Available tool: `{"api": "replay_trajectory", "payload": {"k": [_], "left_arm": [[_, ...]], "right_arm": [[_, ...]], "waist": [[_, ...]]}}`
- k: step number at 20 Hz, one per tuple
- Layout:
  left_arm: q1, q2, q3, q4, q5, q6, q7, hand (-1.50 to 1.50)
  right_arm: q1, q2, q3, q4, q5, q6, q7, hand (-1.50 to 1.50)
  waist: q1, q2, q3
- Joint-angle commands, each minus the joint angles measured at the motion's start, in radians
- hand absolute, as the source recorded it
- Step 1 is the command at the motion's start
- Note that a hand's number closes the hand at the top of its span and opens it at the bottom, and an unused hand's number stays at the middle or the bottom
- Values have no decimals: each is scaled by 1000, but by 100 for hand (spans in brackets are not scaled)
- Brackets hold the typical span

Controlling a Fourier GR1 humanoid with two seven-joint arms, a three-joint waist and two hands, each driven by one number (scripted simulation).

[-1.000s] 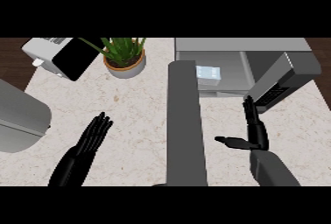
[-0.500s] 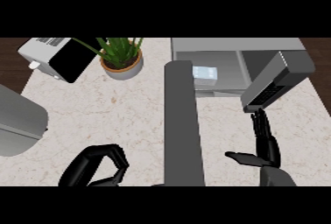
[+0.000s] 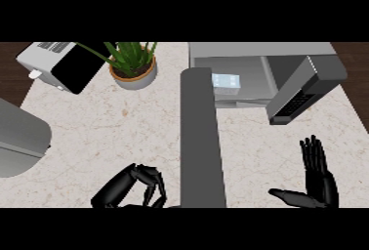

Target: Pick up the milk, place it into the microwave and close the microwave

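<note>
At the microwave (image 3: 238,51), the milk (image 3: 225,84) looks light and stiff; we'd take its sides. Our left hand (image 3: 133,188) curls empty, right hand (image 3: 317,178) spread.

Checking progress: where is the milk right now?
Head view, upper right of centre: the milk sits inside the open microwave, at its left side, with the door swung open to its left.

No legible text — no labels
</note>
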Motion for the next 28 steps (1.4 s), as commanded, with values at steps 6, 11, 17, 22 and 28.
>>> {"api": "replay_trajectory", "payload": {"k": [6,11,17,22,28], "left_arm": [[-153,-163,-121,252,-90,56,-15,150],[-270,-165,-312,416,-7,259,-37,150],[-433,-166,-538,449,219,458,48,150],[-547,-166,-603,475,320,555,61,150],[-656,-166,-595,495,410,666,102,150]], "right_arm": [[318,-9,55,-506,-117,117,160,-150],[358,-31,61,-658,-184,159,242,-150],[450,-59,70,-852,-258,209,330,-150],[433,-104,67,-904,-299,245,382,-150],[403,-117,84,-951,-308,248,417,-150]], "waist": [[5,6,0],[1,10,0],[-30,13,-1],[-83,23,-3],[-148,35,-4]]}}
